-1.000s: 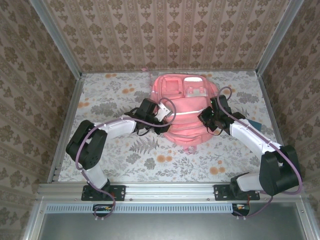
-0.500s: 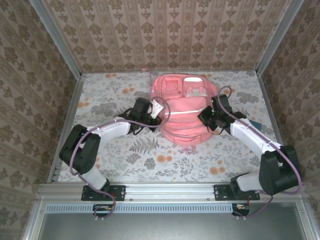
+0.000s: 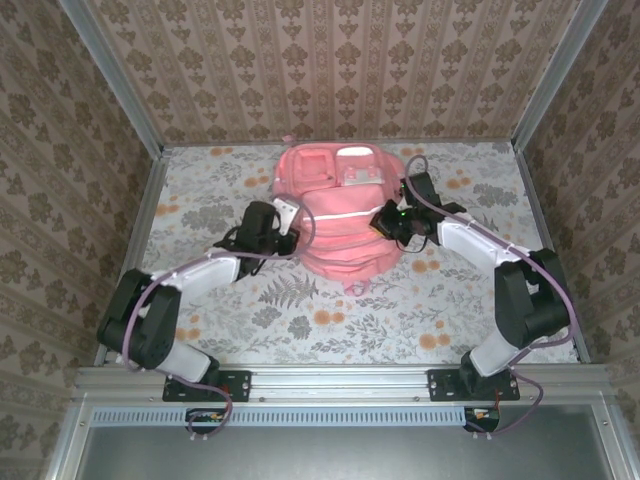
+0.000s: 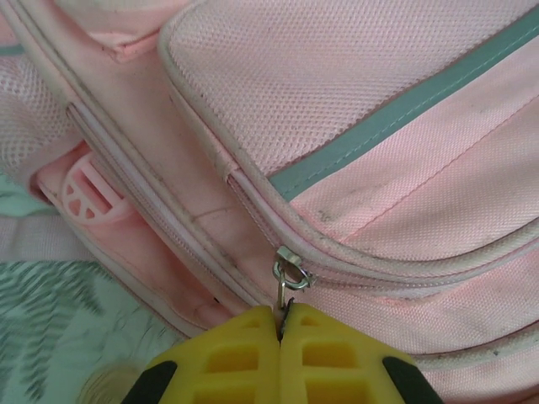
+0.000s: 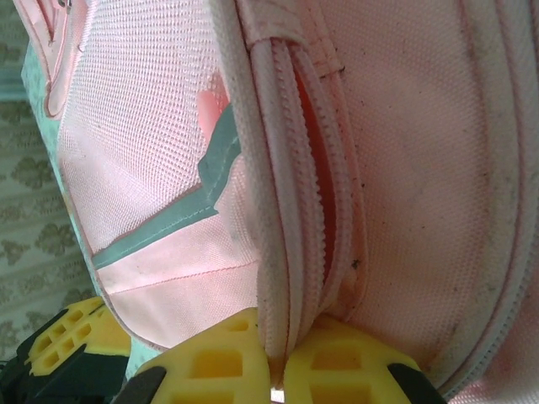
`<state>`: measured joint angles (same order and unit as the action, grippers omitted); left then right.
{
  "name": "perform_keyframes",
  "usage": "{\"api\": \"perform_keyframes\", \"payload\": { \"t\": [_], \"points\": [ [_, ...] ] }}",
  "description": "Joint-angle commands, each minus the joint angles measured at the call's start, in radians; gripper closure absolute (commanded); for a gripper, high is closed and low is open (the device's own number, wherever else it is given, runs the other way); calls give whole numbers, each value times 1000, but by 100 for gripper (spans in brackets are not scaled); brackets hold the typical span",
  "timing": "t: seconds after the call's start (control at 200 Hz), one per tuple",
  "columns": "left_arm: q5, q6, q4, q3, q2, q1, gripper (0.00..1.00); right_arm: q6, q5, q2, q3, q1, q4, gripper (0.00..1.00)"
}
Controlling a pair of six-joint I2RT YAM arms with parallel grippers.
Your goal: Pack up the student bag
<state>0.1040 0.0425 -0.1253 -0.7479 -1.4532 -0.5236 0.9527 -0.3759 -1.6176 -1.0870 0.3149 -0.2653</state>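
2 grips on student bag (image 3: 335, 205), lying mid-table toward 12 o'clock, long axis 12 to 6. At its 9 o'clock edge, left gripper (image 4: 280, 324) clamped on zip pull (image 4: 286, 282); at 3 o'clock edge, right gripper (image 5: 274, 358) pinched on zip seam (image 5: 290, 210). Both equally near.

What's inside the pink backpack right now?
Through the gap in the zip of the student bag, only pink lining shows; any contents are covered by fabric.
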Motion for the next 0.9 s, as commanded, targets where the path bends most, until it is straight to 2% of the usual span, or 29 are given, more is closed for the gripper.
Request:
{"api": "perform_keyframes", "payload": {
  "t": [0.0, 0.095, 0.2, 0.295, 0.345, 0.395, 0.45, 0.52, 0.685, 0.755, 0.895],
  "points": [
    [-114, 55, 40, 62, 96, 36, 100, -101, -25, -29, -55, 15, -43, 93],
    [-142, 75, 68, 74, 126, 43, 100, -136, 8, -24, -76, 11, -76, 93],
    [-172, 90, 88, 49, 88, 59, 100, -175, 25, -24, -108, -1, -115, 93],
    [-180, 108, 110, 4, 38, 60, 100, -206, 0, -37, -134, -3, -126, 87],
    [-155, 118, 119, -15, 28, 88, 89, -228, -44, -44, -149, -3, -133, 78],
    [-132, 139, 121, -28, 29, 88, 71, -247, -57, -36, -151, -2, -142, 62],
    [-95, 152, 132, -39, 42, 89, 53, -263, -33, -14, -143, -7, -151, 44],
    [-81, 178, 169, -58, 66, 89, 34, -282, 22, 30, -128, -19, -172, 32],
    [-105, 211, 250, -82, 136, 104, 16, -353, 298, 113, -113, -83, -311, 21],
    [-122, 224, 275, -90, 165, 117, 12, -376, 409, 133, -92, -126, -352, 19],
    [-136, 241, 294, -83, 215, 147, 7, -384, 547, 169, -31, -255, -377, 16]
  ]
}}
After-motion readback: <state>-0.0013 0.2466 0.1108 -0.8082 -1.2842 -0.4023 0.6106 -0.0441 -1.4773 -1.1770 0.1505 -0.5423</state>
